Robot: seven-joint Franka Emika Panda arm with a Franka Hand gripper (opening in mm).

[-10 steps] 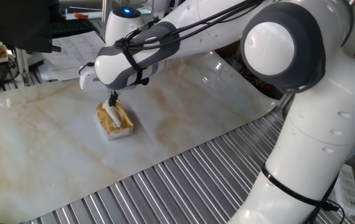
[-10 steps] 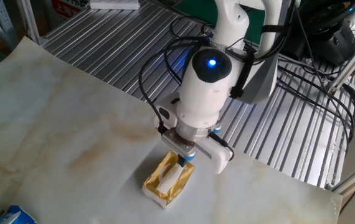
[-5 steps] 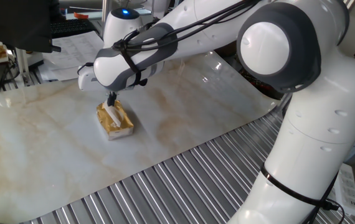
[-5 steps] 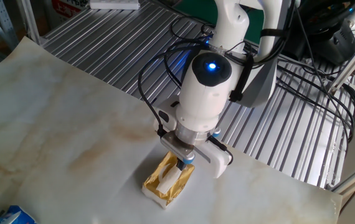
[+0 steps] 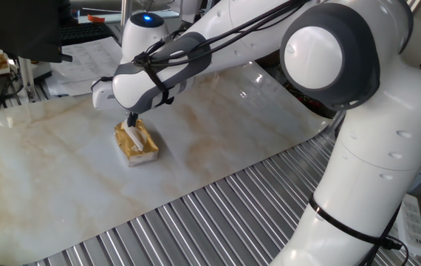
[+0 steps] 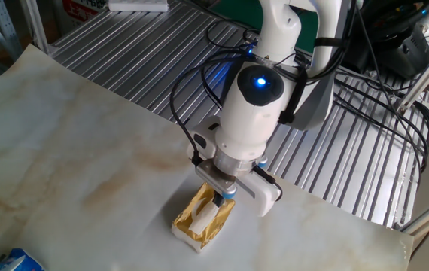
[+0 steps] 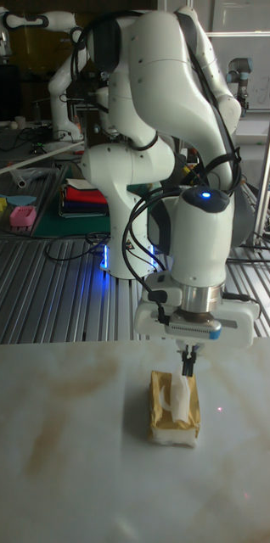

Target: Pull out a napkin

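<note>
One napkin [image 7: 180, 397] stands up out of the single yellow pack [image 7: 173, 408] on the bench [image 7: 59, 441], long axis roughly upright, its top pinched in the closed tool [image 7: 187, 368].

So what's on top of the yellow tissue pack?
A white napkin sticks up from the tissue pack, its upper end between the fingers of the gripper. How much napkin remains inside the pack is hidden.
</note>
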